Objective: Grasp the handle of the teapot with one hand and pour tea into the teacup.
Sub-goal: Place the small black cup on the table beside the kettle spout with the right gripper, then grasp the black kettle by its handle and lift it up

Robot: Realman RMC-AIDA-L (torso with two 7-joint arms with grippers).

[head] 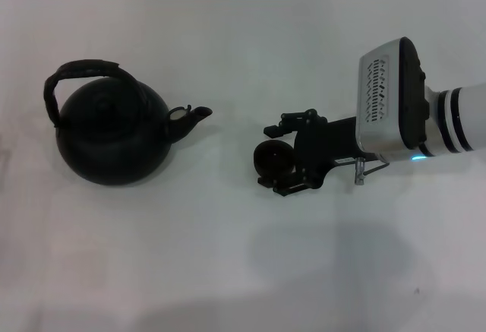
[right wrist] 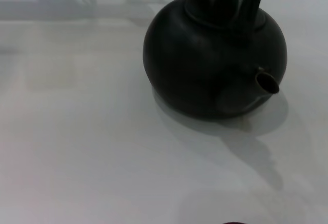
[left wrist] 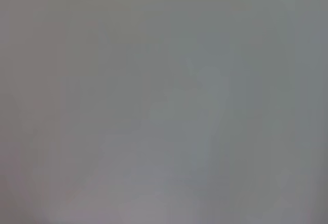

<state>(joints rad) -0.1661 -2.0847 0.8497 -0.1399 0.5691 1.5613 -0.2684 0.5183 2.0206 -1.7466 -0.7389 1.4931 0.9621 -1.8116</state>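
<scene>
Black teapot (head: 112, 136) sits upright on white table (head: 228, 271), spout facing teacup (head: 272, 157) near it, right gripper (head: 285, 157) fingers spread around teacup, handle (head: 83, 74) untouched, left gripper unseen.

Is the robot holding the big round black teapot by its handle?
No, the big round black teapot stands alone; the right gripper is at the tiny dark teacup.

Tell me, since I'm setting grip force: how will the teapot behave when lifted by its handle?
The teapot looks bulky, so probably heavy. Hung from the arched handle, it may swing or tilt toward the spout. The handle's rough-looking wrap should resist slipping.
</scene>
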